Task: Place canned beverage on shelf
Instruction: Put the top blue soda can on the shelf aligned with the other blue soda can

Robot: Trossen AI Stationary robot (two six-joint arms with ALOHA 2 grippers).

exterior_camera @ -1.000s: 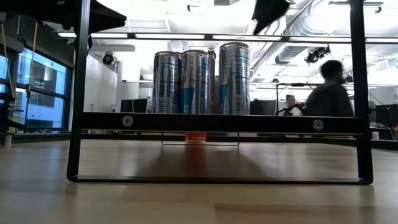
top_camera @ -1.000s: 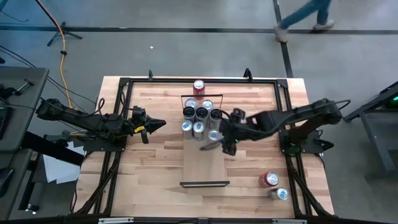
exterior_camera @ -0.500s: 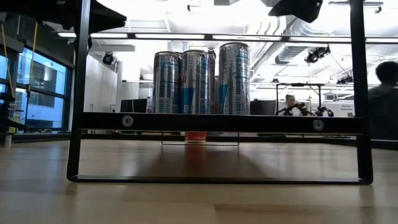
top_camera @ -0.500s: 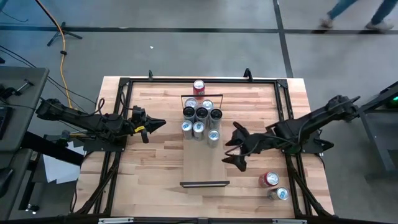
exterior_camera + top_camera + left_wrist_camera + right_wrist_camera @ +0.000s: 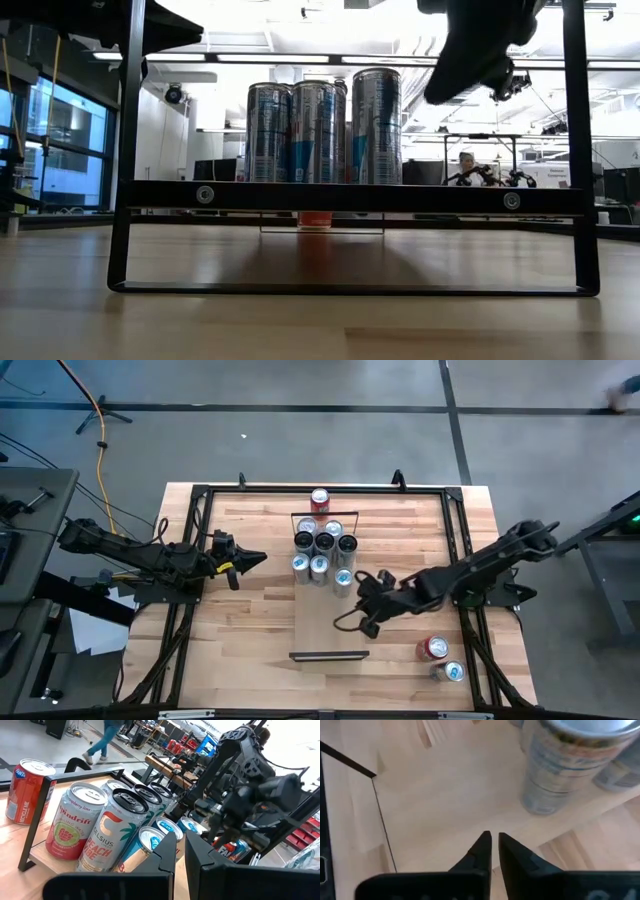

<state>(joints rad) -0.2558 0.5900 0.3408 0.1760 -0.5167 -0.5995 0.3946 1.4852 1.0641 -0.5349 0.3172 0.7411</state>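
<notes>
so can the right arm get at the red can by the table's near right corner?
Probably yes: the red can stands on bare tabletop with only a silver can beside it; the right gripper, jaws shut, is empty.

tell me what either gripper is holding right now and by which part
Nothing is held. The right gripper hangs shut and empty over the shelf; the left gripper waits shut and empty beside the cans.

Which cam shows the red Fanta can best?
Left wrist view: the Fanta can shows its label, standing outside the shelf rail. High view shows its top and part of its side; low view a red sliver; right wrist none.
</notes>
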